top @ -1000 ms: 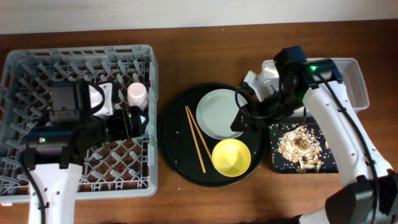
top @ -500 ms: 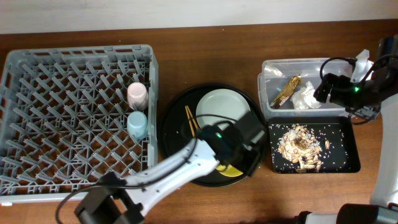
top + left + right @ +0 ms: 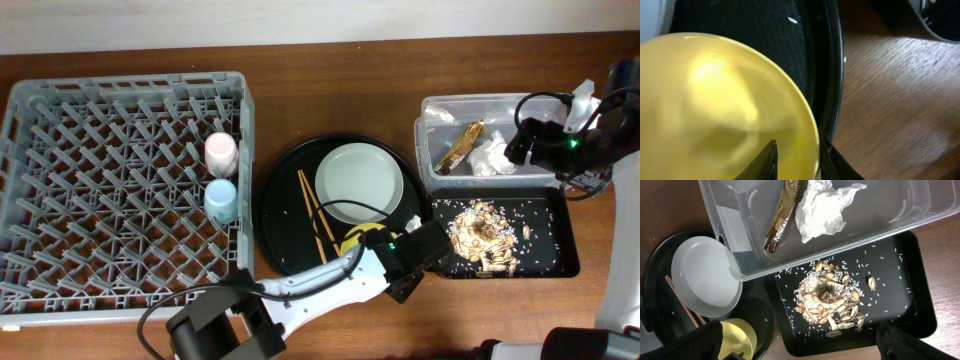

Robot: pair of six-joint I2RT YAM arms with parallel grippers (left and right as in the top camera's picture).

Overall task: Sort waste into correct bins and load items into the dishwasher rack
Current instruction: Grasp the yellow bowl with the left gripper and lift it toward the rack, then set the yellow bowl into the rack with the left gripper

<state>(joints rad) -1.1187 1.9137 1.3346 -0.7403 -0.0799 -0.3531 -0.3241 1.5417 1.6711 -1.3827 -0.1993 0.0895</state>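
At the near-right edge of the round black tray [image 3: 826, 60] sits the yellow bowl [image 3: 715, 100]. The left hand [image 3: 799, 148] is on it, spread astride the rim with one finger inside the bowl and the other outside. A gap shows at the inner finger, so I judge the pinch not yet made.

Farther in on the tray lie the chopsticks [image 3: 312, 215], their long axis running near to far, with the plate [image 3: 360, 180] just right of them.

Left of the tray stands the dishwasher rack [image 3: 100, 200], holding the pink cup [image 3: 220, 150] and blue cup [image 3: 221, 198]. The bowl must therefore go leftward across the tray, a job for the left arm.

Right of the tray, the right hand [image 3: 802, 340] hangs spread and empty over the shallow black tray [image 3: 565, 230] and clear tub [image 3: 435, 110].
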